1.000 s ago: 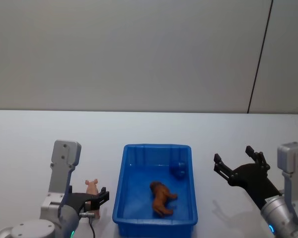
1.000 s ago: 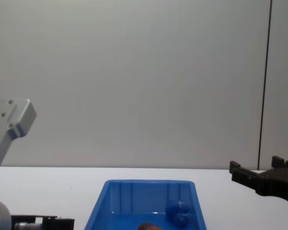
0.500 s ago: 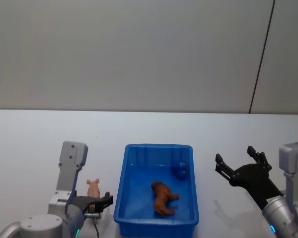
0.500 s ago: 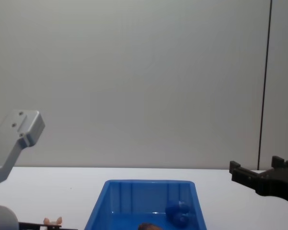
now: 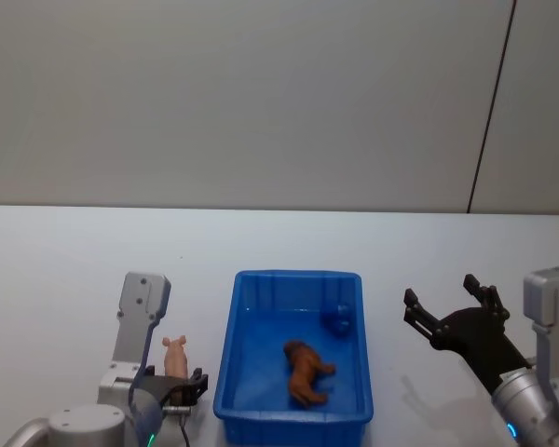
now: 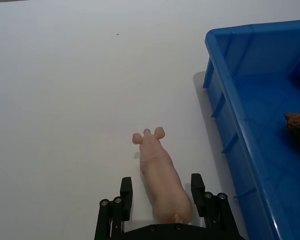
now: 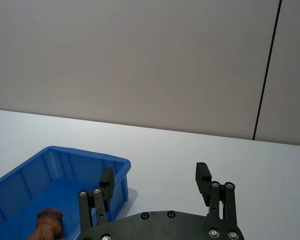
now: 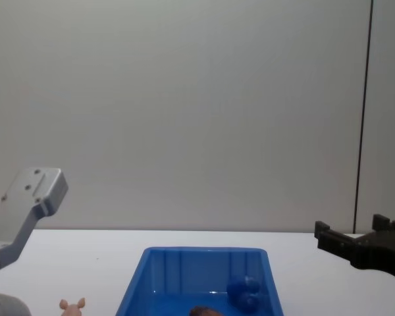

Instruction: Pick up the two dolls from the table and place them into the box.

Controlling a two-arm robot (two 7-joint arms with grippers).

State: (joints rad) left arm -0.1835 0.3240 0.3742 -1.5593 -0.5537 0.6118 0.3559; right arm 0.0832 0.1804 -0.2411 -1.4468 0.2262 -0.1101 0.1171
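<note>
The pale pink pig doll (image 5: 175, 355) stands on the white table (image 5: 65, 279) just left of the blue box (image 5: 230, 354). My left gripper (image 5: 179, 386) is low over the table, open, with a finger on each side of the pig's (image 6: 159, 177) rear and a small gap at each side. The pig's ears (image 8: 72, 305) show at the chest view's bottom edge. The brown lion doll (image 5: 304, 372) lies on the box floor. My right gripper (image 5: 452, 318) hovers open to the right of the box (image 7: 60, 156), holding nothing.
A small dark blue object (image 5: 335, 319) sits in the box's far right corner. The box wall (image 6: 225, 125) runs close beside the left gripper's right finger (image 6: 196, 182). White table stretches wide to the left and behind, with a grey wall beyond.
My left arm has shifted right and its gripper has drawn in around the pig's rear. The pig's ears have come into the chest view. The pig, lion and right arm have not moved.
</note>
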